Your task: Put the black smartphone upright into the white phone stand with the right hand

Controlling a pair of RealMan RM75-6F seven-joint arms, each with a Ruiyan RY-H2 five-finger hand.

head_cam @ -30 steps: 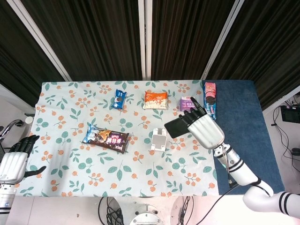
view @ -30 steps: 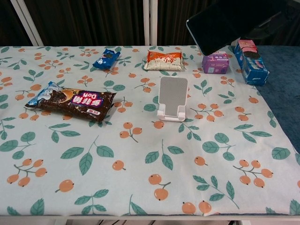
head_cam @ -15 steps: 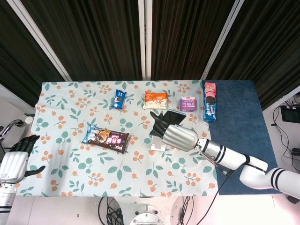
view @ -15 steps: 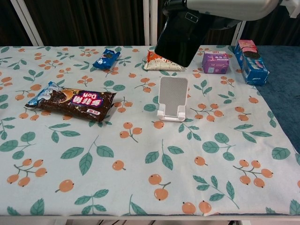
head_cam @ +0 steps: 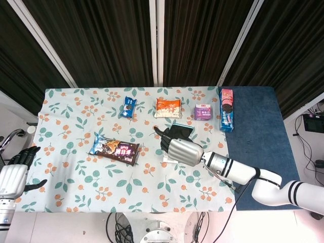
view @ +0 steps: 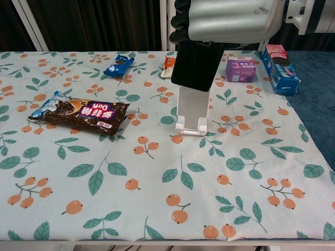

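Observation:
My right hand [view: 230, 21] grips the black smartphone [view: 196, 65] by its top, and the phone hangs upright just above the white phone stand [view: 191, 112]. The phone's lower edge overlaps the top of the stand's back plate; the stand's cradle lip is still bare. In the head view the right hand [head_cam: 179, 148] covers most of the stand [head_cam: 169, 159], and only part of the phone [head_cam: 185, 130] shows. My left hand [head_cam: 14, 174] hangs off the table's left edge, fingers apart, holding nothing.
A brown snack bag [view: 86, 114] lies left of the stand. Along the back sit a blue packet [view: 119, 65], an orange-white packet [head_cam: 167, 107], a purple box [view: 240, 69] and a pink-blue biscuit box [view: 280, 67]. A dark blue mat [head_cam: 253, 131] covers the right side.
My right hand has carried the phone left and down from the back right, turning it from a slant to upright, until it hangs directly over the stand. The left hand stayed put.

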